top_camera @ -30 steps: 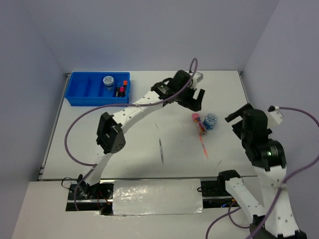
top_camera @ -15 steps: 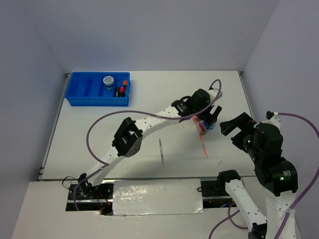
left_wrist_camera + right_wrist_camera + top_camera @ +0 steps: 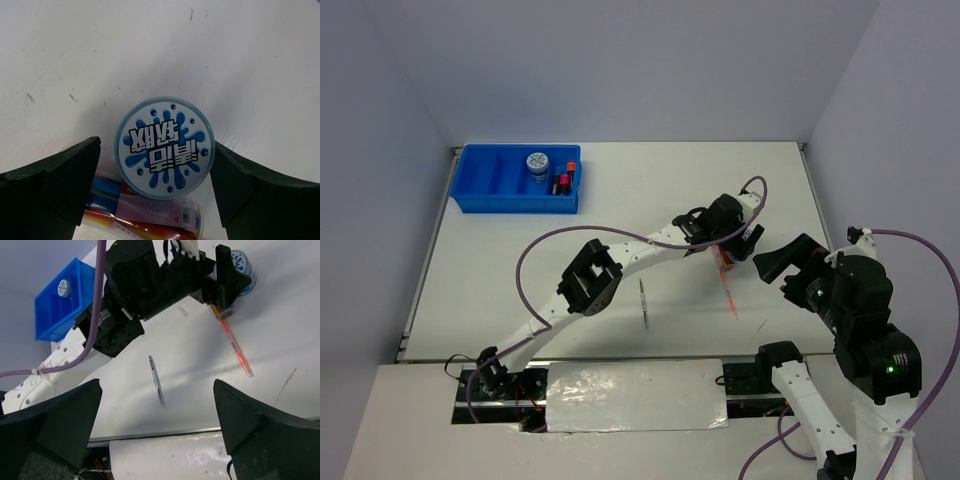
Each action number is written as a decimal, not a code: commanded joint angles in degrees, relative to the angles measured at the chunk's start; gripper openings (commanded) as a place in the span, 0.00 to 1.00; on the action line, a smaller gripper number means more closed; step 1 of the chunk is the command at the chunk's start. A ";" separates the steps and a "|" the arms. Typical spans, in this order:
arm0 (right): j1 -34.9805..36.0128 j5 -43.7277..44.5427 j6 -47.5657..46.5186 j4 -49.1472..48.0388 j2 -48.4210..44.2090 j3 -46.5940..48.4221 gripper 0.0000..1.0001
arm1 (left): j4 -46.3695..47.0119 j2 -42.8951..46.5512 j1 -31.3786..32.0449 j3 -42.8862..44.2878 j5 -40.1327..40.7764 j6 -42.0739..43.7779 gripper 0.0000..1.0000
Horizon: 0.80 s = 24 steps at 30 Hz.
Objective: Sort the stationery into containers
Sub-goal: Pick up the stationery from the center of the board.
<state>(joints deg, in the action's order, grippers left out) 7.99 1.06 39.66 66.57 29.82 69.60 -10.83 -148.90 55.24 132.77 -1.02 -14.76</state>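
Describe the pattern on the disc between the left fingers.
Disc: blue splash, white lettering; left wrist view best.

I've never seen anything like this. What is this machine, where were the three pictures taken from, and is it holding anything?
These are two robot arms bolted to a table, each ending in a two-finger gripper. The wide picture looks down from above; the other two come from a camera on each wrist. On the table lie a blue tray holding a disc and markers, a silver pen, an orange pen, and a second disc next to a pink tube. Nothing is held: the left gripper stands open with a finger on either side of that disc, and the right gripper hangs open, away from everything.
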 commanded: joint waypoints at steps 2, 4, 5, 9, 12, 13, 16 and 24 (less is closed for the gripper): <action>-0.17 -1.94 -1.95 -0.38 -0.73 -0.61 1.00 | 4.50 -1.22 0.22 1.53 0.75 0.97 0.99; -0.25 -1.68 -2.39 -0.21 -0.38 -0.35 1.00 | 4.76 -1.48 0.04 1.70 0.75 0.79 0.92; -0.25 -1.68 -2.48 -0.29 -0.38 -0.26 1.00 | 4.77 -1.57 -0.05 1.70 0.67 0.53 0.86; -0.25 -1.85 -2.66 -0.65 -0.56 -1.05 1.00 | 5.29 -1.31 -0.22 2.84 -0.30 -0.52 0.47; -0.17 -1.68 -2.83 -0.91 -0.38 -1.31 1.00 | 6.87 0.62 -0.22 4.16 -1.18 -1.58 0.36; -0.17 -1.50 -3.09 -0.91 -0.38 -1.23 1.00 | 7.22 1.32 -0.14 4.60 -1.18 -1.67 0.33; -0.25 -1.15 -3.10 -1.52 -0.12 -1.14 1.00 | 9.51 5.71 -0.40 4.26 -0.39 -2.37 0.28; -0.25 -2.64 -2.48 -7.06 -0.12 -3.77 1.00 | 5.23 22.41 -10.67 -0.75 8.46 -7.56 0.02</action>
<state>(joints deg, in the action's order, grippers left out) 7.99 -0.89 37.63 64.42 29.43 67.46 -8.93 -139.24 51.20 132.09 0.16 -19.66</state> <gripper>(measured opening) 0.997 0.778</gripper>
